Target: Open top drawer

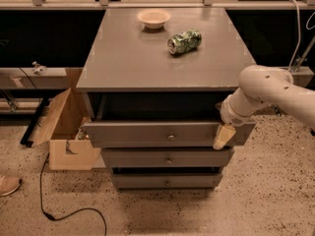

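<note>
The top drawer (142, 133) is a long matte grey front panel with a small round metal knob (171, 137) at its centre. It stands pulled out from the grey cabinet (147, 63), with a dark gap above it under the cabinet top. My gripper (224, 135) is at the drawer's right end, its tan tip hanging over the front panel's upper right edge. The white arm (268, 95) reaches in from the right.
Two lower grey drawers (167, 159) (166, 182) sit below. A cream bowl (153, 17) and a green can (184, 41) lying on its side are on the cabinet top. An open cardboard box (64, 132), a black cable (64, 211) and a shoe (7, 185) are on the floor at left.
</note>
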Tool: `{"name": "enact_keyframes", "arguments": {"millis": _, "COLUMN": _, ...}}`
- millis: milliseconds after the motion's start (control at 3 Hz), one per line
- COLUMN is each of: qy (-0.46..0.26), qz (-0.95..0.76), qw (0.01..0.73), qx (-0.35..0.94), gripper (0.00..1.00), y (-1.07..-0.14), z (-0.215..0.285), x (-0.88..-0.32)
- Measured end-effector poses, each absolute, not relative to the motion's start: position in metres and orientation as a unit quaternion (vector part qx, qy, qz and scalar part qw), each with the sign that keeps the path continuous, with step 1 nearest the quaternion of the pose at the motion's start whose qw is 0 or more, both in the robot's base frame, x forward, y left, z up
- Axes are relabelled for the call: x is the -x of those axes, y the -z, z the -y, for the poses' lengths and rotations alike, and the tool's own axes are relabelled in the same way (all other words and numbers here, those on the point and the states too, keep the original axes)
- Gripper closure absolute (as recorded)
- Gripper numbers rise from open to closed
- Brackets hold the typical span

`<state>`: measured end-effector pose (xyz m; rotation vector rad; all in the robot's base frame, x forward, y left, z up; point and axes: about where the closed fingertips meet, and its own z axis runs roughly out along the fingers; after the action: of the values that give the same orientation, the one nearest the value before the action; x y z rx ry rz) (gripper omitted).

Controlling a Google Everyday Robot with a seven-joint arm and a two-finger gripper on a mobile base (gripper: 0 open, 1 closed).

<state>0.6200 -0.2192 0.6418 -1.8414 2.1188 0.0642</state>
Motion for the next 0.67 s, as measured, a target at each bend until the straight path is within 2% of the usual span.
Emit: {"name": "enact_keyframes", "arguments": {"millis": 667, "qy": -0.047, "qz": -0.727, "qw": 0.127, "qx": 0.673, "gripper": 0.00, "y": -0.640, "z": 0.217, "x": -0.591}}
